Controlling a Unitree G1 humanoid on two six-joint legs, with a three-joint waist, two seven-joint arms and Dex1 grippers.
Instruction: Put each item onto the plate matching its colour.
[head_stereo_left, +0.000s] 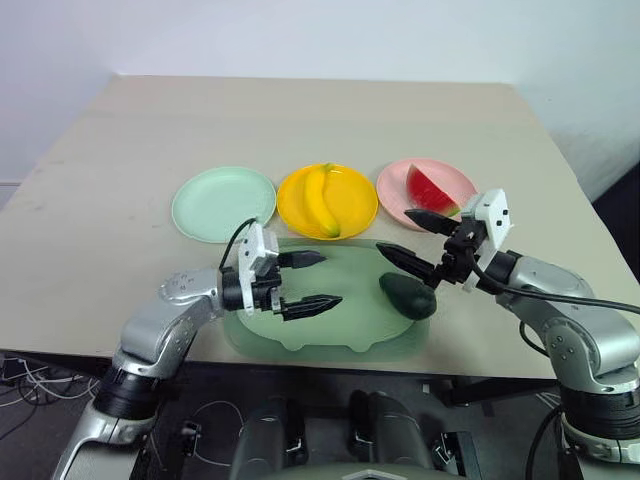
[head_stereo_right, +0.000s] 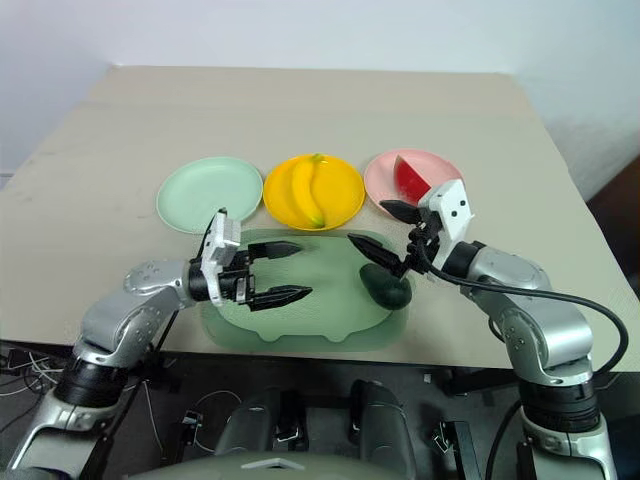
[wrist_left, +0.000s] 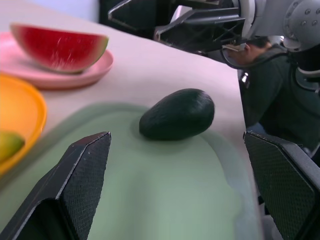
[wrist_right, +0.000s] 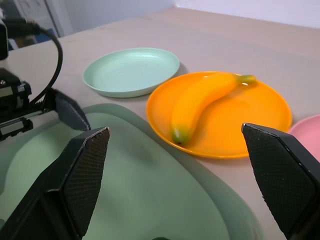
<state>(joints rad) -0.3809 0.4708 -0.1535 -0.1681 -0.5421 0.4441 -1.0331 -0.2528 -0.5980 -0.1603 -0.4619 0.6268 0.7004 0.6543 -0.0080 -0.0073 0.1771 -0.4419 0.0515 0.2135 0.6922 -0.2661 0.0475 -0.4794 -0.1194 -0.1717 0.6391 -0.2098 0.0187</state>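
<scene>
**Avocado last: two items sorted, one left on the tray**

My left gripper (head_stereo_left: 312, 279) hangs over the pale tray (head_stereo_left: 330, 335) at lower centre, jaws spread wide with nothing between them. My right gripper (head_stereo_left: 412, 240) sits right of centre, jaws also wide and empty, one finger over the pink plate's near rim, the other reaching toward the tray.

The banana (head_stereo_left: 320, 199) already lies on the yellow plate (head_stereo_left: 355, 215) and the watermelon (head_stereo_left: 431, 191) on the pink plate (head_stereo_left: 395, 180), both in the upper middle of the frame. The avocado (head_stereo_left: 408, 296) lies on its side at the tray's right end, just below my right gripper. The green plate (head_stereo_left: 222, 203) waits bare at upper left.

I judge the avocado light, rigid and smooth, so likely to slip or roll if pinched near a tapered end. Its rounded body calls for a grip across the widest middle, jaws square to its long axis. In the left wrist view it lies dead ahead between my left fingers (wrist_left: 80, 175), with open tray in front.

The carry runs leftward across the tray, past the yellow plate's near rim. The tray lies close to the worktop (head_stereo_left: 90, 220) front edge, so a dropped avocado could roll off. My right arm crowds the avocado from the right.
</scene>
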